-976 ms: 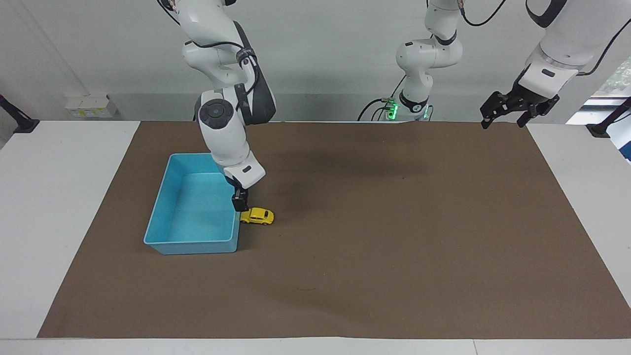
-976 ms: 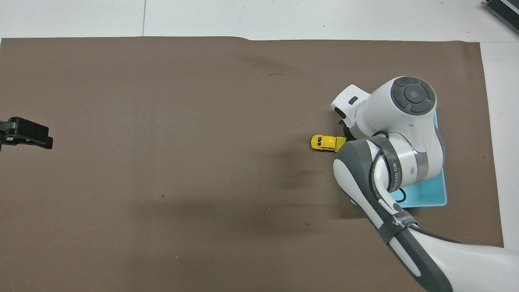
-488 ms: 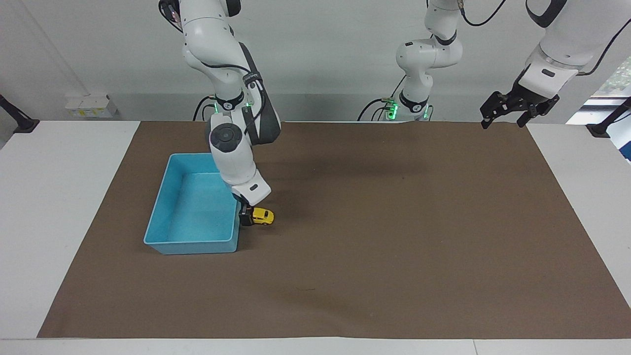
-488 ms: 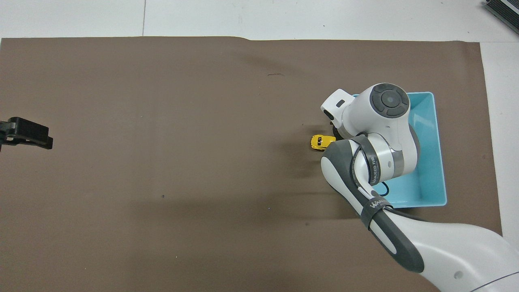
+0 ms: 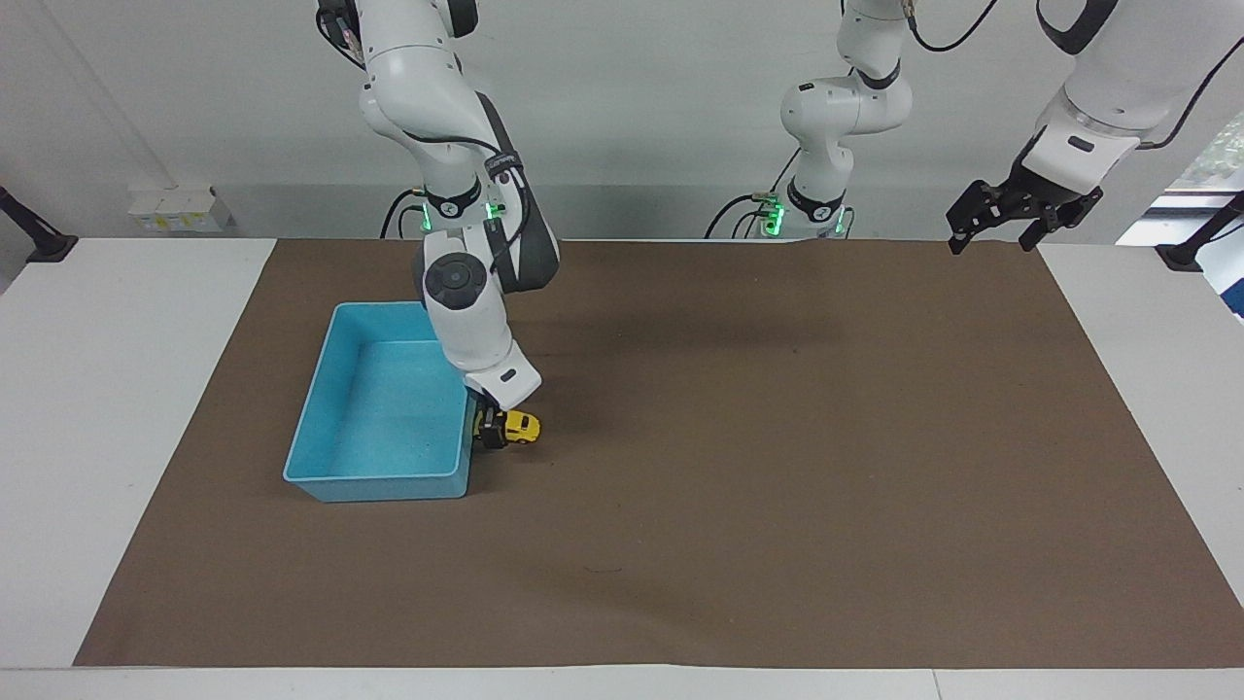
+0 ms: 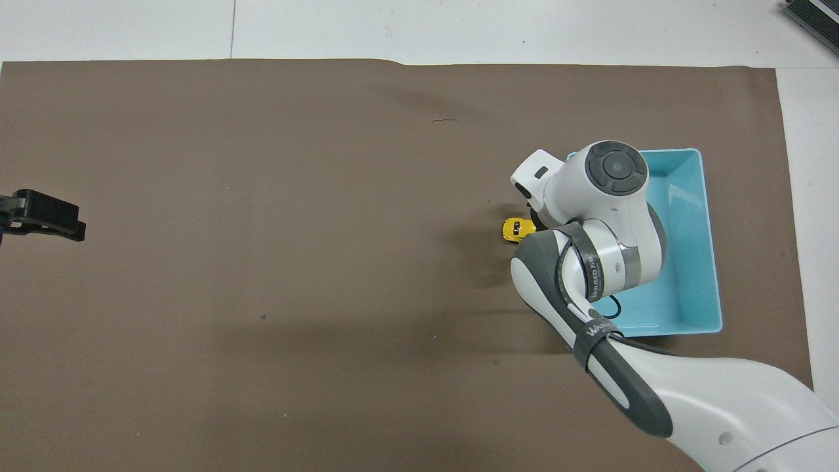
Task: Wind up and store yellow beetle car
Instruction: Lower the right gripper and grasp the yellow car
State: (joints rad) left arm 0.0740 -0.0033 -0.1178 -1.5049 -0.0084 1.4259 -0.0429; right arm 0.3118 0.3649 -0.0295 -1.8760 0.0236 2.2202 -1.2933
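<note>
My right gripper (image 5: 494,432) is down at the yellow beetle car (image 5: 517,426), with a finger (image 5: 493,435) at the end of the car nearest the blue bin (image 5: 330,389). I cannot tell whether my jaws are spread around that end or already pinching it; the wrist hides them from above. The car stands on its wheels on the brown mat (image 5: 777,467), just beside the bin's long wall and near the middle of that wall, toward the right arm's end of the table, well in from every mat edge.

I judge the car to be light, hard and glossy, with a rounded shell that would squirt out of a pinch placed high on the roof. The better hold is low across the flanks, at the doors between the wheels, leaving the wheels free to roll for winding. It will also roll away under a sideways nudge, so I should close squarely.

My left gripper (image 5: 1011,216) waits in the air over the mat toward the left arm's end, its jaws spread wide and holding nothing.
</note>
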